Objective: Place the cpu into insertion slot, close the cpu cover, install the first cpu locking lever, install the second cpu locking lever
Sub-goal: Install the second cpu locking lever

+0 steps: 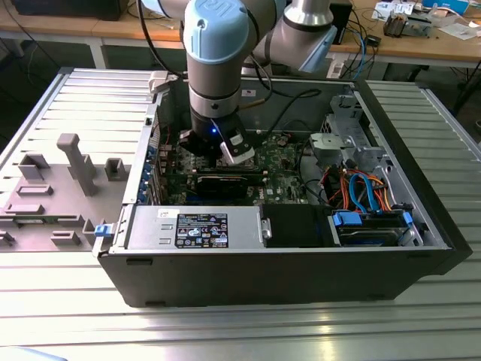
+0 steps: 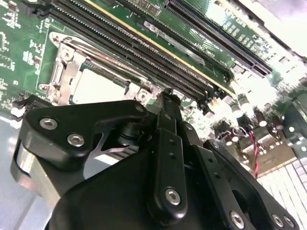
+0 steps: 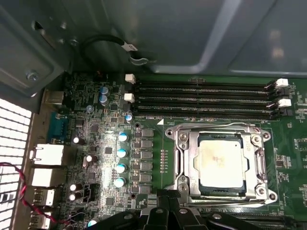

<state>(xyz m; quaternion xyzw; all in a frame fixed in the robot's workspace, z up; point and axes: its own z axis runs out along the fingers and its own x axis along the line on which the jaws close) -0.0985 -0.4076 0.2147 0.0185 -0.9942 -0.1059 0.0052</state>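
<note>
The cpu (image 3: 220,160) is sitting flat in the insertion slot (image 3: 193,165) on the green circuit board (image 3: 158,139), its silvery top facing up and showing a pale smudge. The cpu cover (image 3: 221,136) is lying closed around it, its metal frame bordering the chip on all sides, with screws showing at the corners. In the second wrist view the same socket is appearing beyond the black tool body, the cpu (image 2: 98,86) showing as a bright patch inside the cpu cover (image 2: 64,74).

The tool (image 3: 168,203) is hanging just beside the socket's rim, over the board, its black fingers (image 2: 168,115) seeming to be drawn together into one narrow tip and holding nothing. In the exterior view the tool (image 1: 225,154) is reaching down into the open computer case (image 1: 285,278) under the grey and blue arm (image 1: 214,60).

Long black memory slots (image 3: 201,103) are running just beside the socket, and rows of small capacitors (image 3: 120,160) are standing on the board nearby. A grey power supply box (image 1: 195,226) is lying along the case's near wall, with a bundle of orange and blue cables (image 1: 364,188) toward the exterior view's right. The case is resting on a ribbed metal surface (image 1: 240,331), with a grey fixture block (image 1: 71,165) on the exterior view's left.
</note>
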